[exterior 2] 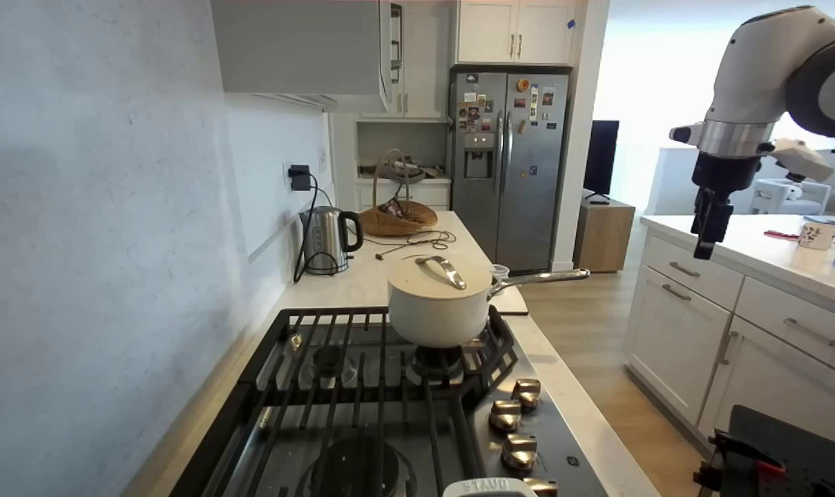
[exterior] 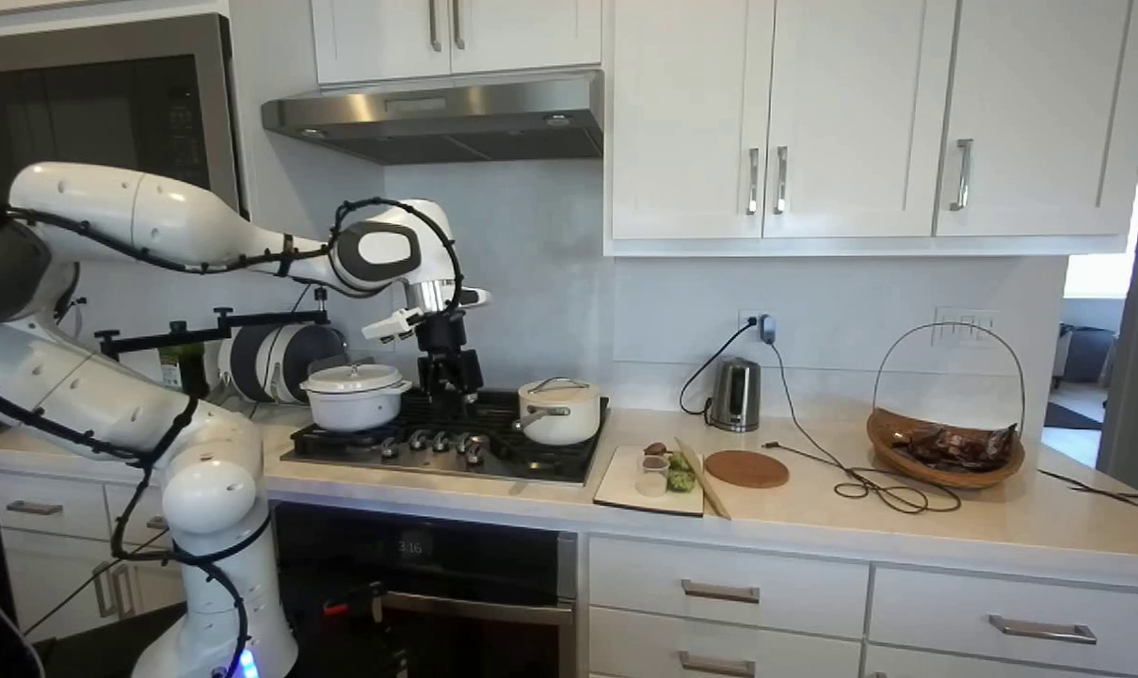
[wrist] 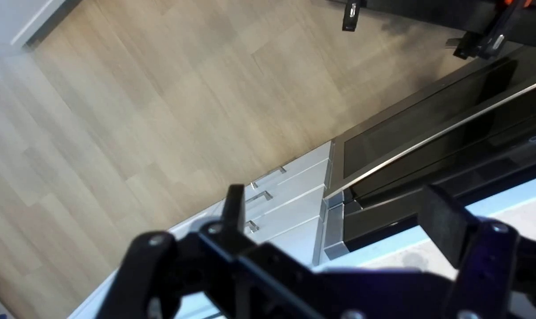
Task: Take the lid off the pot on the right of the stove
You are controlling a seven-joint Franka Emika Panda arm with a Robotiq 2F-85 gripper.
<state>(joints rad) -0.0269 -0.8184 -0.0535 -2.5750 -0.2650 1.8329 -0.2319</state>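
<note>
The pot (exterior: 561,421) is a pale cream round saucepan on the right of the stove (exterior: 531,464); its metal handle points to the front. The pot (exterior 2: 439,321) also stands on the stove grates (exterior 2: 362,395) in an exterior view. The lid (exterior: 557,387) is flat, pale and sits on the pot. On the lid (exterior 2: 424,279) an arched metal handle shows. My gripper (exterior: 450,394) hangs pointing down, apart from the pot; an exterior view shows the gripper (exterior 2: 704,243) out in front of the stove. In the wrist view the gripper (wrist: 336,208) is wide open with nothing between its fingers.
A larger white lidded pot (exterior: 354,400) stands on the stove's left. A range hood (exterior: 437,118) hangs above. On the counter are a cutting board (exterior: 620,485) with food, a wooden disc (exterior: 746,469), a kettle (exterior: 737,395) and a basket (exterior: 945,461). A kitchen island (exterior 2: 749,238) stands opposite.
</note>
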